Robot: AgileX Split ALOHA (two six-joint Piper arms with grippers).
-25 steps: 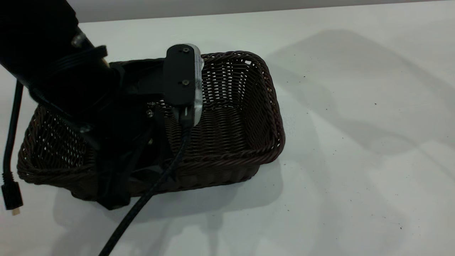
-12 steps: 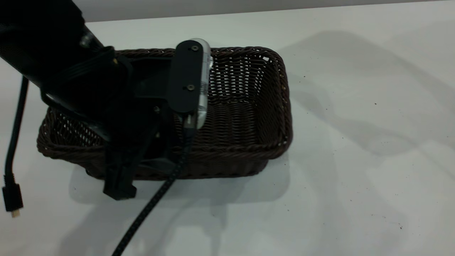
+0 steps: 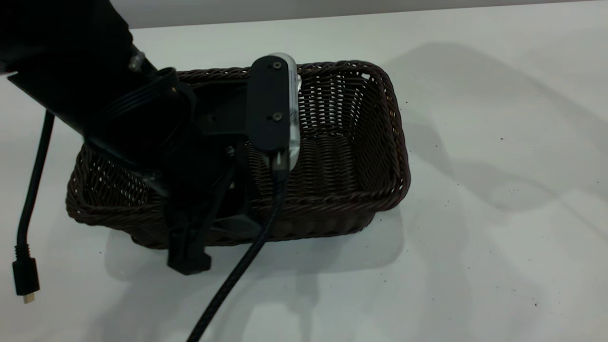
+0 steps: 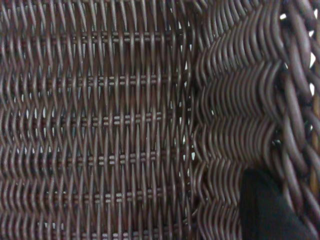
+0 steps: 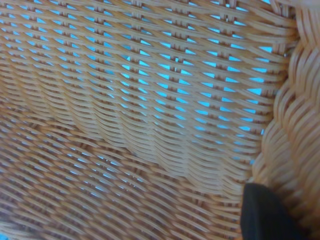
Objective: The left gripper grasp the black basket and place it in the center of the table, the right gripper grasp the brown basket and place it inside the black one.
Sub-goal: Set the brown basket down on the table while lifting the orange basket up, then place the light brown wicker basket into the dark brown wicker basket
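The black basket point(image 3: 342, 142), a dark woven rectangle, sits at the left-middle of the white table point(image 3: 489, 199) in the exterior view. My left gripper point(image 3: 202, 235) is shut on its near long wall, one finger point(image 3: 187, 256) outside and the other inside. The left wrist view is filled by the dark weave point(image 4: 115, 120), with one black finger point(image 4: 262, 210) beside the rim. The right wrist view shows only the brown basket point(image 5: 140, 115), its inner wall close up, with a black finger point(image 5: 265, 212) pressed by its braided rim. The right arm is outside the exterior view.
A loose cable with a plug point(image 3: 23, 280) hangs at the far left. A braided black cable point(image 3: 228, 289) runs from the left wrist camera toward the near edge. Bare table stretches to the right of the black basket.
The left gripper has dragged the black basket to the right across the table, and the basket has turned slightly to sit squarer.
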